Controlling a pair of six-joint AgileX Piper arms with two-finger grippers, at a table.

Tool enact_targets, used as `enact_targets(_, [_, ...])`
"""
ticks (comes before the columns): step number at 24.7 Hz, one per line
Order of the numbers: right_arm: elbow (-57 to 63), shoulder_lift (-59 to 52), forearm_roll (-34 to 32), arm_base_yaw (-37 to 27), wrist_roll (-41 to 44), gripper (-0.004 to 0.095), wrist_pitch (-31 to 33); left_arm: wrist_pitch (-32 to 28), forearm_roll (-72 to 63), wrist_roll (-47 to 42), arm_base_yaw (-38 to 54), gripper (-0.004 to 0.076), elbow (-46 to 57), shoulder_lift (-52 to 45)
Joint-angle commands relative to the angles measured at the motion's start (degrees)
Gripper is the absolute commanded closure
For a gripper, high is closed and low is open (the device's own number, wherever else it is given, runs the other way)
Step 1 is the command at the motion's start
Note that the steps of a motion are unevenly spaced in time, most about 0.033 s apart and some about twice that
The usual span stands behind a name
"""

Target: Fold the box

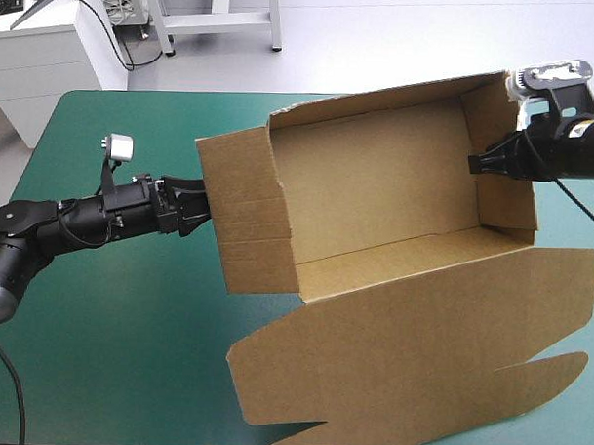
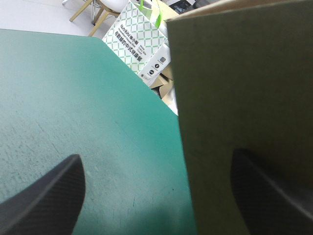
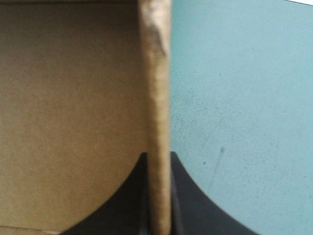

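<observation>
Box (image 1: 376, 186), mid-counter (image 1: 108, 323), right of centre: an open tray, walls raised, lid (image 1: 419, 354) lying flat on the near side. Left claw (image 1: 195, 207), spread, at the outer face of the left wall (image 2: 244, 98), which blocks only the right part of its view. Right claw (image 1: 475, 163) pinching the right wall's (image 3: 157, 98) top edge. Beyond the counter, a white bag (image 2: 134, 41) with green lattice.

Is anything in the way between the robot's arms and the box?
No, nothing visible is. The right end effector is shut on the box, pinching its end wall. The left end effector stands open at the opposite wall, with only bare teal-green cover beside it.
</observation>
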Motion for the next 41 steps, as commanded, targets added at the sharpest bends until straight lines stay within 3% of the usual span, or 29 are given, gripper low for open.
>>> enact_targets(1, [-1.57, -1.05, -3.40, 3.48, 4.77, 0.0915, -7.75, 6.33, -4.91, -1.80, -0.36, 0.0143, -2.63, -2.51])
enact_targets(10, [-1.57, -0.26, -10.02, 10.95, 11.42, 0.0916, -16.04, 6.33, -6.76, -3.07, -3.71, 0.0143, -3.19, -2.51])
enact_targets(18, [-1.57, 0.59, -10.91, 11.68, 12.32, 0.0915, -16.45, 5.94, -7.64, -1.84, -4.74, 0.0143, -4.49, -2.51])
enact_targets(22, [-1.57, 0.59, -10.88, 11.68, 13.33, 0.0916, -18.21, 3.34, -4.80, -3.98, -5.16, 0.0143, -7.63, -2.51])
enact_targets(25, [-1.57, 0.59, -10.64, 11.92, 13.33, 0.0915, -18.32, -2.60, 1.81, -8.00, -8.07, 0.0143, -10.90, -2.51])
enact_targets(30, [-1.57, 0.66, -12.40, 13.34, 15.70, 0.0915, -20.39, -23.34, 23.46, -25.21, -20.12, 0.0143, -18.59, -2.24])
enact_targets(32, [-1.57, 0.81, -12.16, 13.44, 16.41, 0.0915, -20.48, -26.02, 32.75, -33.56, -23.26, 0.0143, -21.36, -1.21])
enact_targets(35, [-1.57, 1.25, -11.78, 13.77, 17.67, 0.0915, -20.48, -26.11, 50.88, -50.52, -28.06, 0.0164, -26.41, 1.58])
enact_targets(41, [-1.57, 4.06, -12.66, 17.71, 20.76, 0.0915, -23.68, -23.87, 81.51, -72.93, -38.54, 0.0316, -36.69, 7.05])
